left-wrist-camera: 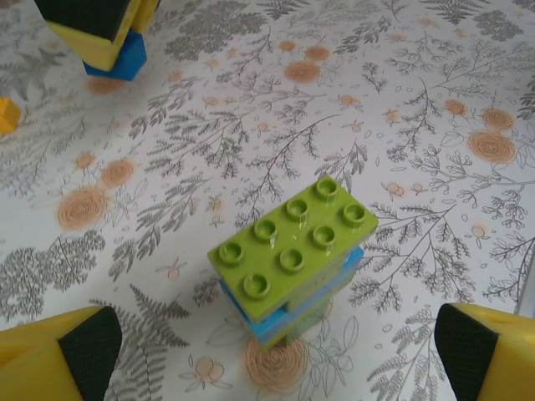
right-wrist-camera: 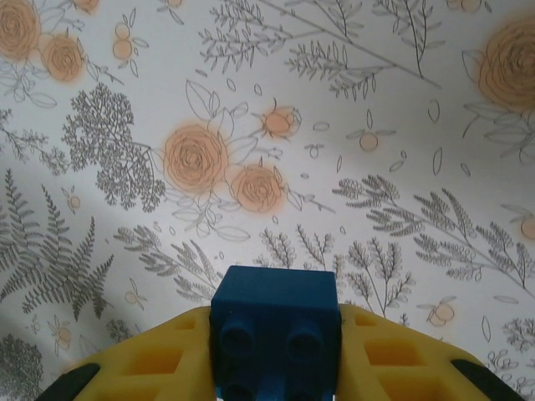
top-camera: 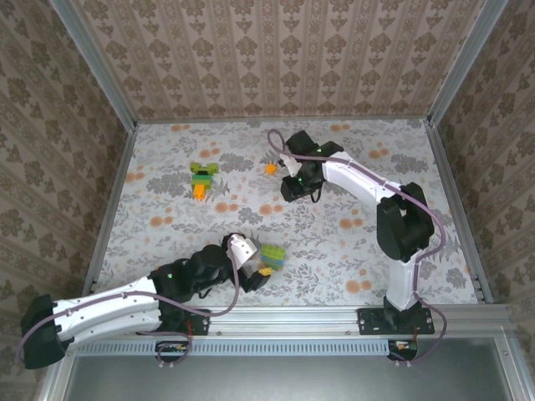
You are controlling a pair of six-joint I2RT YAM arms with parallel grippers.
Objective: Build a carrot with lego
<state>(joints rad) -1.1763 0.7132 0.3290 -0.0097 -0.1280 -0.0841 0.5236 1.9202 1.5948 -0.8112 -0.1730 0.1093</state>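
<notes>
Lego is lying in several spots on the flowered table (top-camera: 167,159); the carrot (top-camera: 202,178), with its green crossbar at the far end and its orange tip pointing toward the arms, is resting flat in the far left part, well apart from both grippers; a loose orange brick (top-camera: 271,168) is sitting to the carrot's right, just beside the right gripper (top-camera: 292,187), on its far left side. The right gripper is clamping a blue brick (right-wrist-camera: 274,311) between its yellow fingers (right-wrist-camera: 167,359); the studs are facing the wrist camera and both fingers are pressing against the brick's sides; whether the brick is touching the table I cannot tell. The left gripper (top-camera: 253,271) is reaching toward the middle of the table's near half with its jaws standing wide apart and gripping nothing; a stack (left-wrist-camera: 292,251), a lime brick over a blue layer and another pale green piece, is standing studs-up between the two fingers (left-wrist-camera: 79,355) and a little beyond their tips, touching neither. From above, that stack is sitting closer to the arms than the carrot and off to the carrot's right, with bare table between them; the right gripper is hovering beyond the stack, roughly level with the carrot.
</notes>
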